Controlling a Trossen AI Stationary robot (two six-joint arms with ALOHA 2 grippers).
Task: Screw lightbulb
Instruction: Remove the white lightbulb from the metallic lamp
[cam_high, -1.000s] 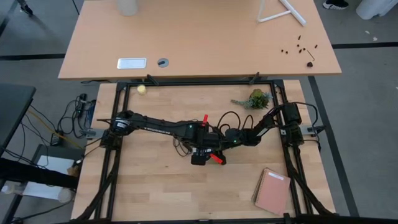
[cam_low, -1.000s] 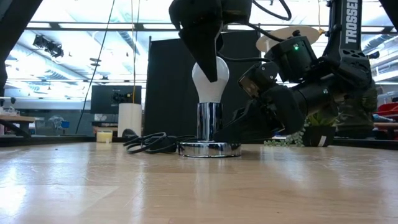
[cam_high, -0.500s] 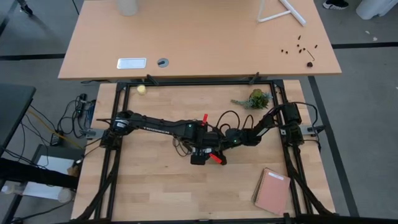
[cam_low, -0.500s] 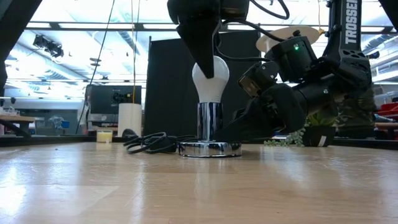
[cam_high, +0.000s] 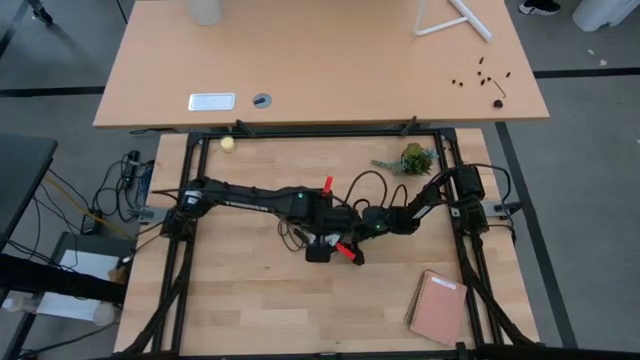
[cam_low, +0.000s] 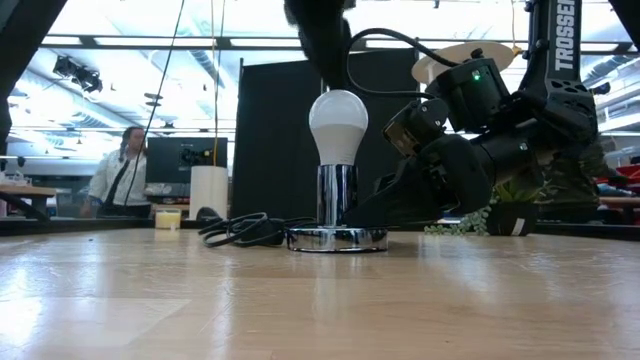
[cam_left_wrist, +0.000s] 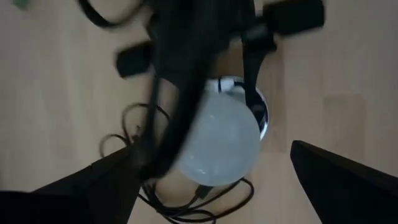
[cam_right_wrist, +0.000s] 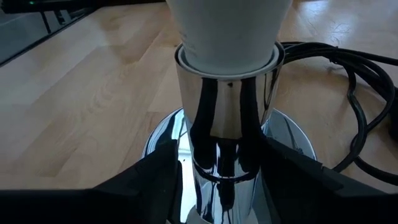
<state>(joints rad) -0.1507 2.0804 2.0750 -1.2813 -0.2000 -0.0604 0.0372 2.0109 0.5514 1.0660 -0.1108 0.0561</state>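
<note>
The lightbulb (cam_low: 338, 126) is white, matte and pear-shaped, standing upright with its narrow end seated in the chrome socket (cam_low: 337, 196), a polished tube on a round, mirror-bright base that reflects dark shapes around it. A black cord (cam_low: 245, 229) lies coiled on the wood just beside the base, on its side away from the right arm. The bench (cam_high: 250, 290) is pale slatted wood inside a black frame; bulb and socket stand near its middle, a tan notebook (cam_high: 438, 306) lies near its front right corner, a small potted plant (cam_high: 412, 158) sits toward the rear right, and a small yellowish ball (cam_high: 228, 144) near the rear left corner. Beyond the rear edge is a lighter desk (cam_high: 320, 60). In the low view the room behind shows bright ceiling lights, a dark partition, a monitor, and a person in a white top (cam_low: 121, 174) far off. The left gripper (cam_left_wrist: 211, 180) hangs directly above the bulb, its fingers (cam_left_wrist: 336, 180) spread wide and released, clear of the glass on either side and above the dome. The right gripper (cam_right_wrist: 217, 177) lies low at the socket, its fingers (cam_right_wrist: 146, 180) standing to either side of the chrome tube; whether they press it or stand just off it cannot be told.
</note>
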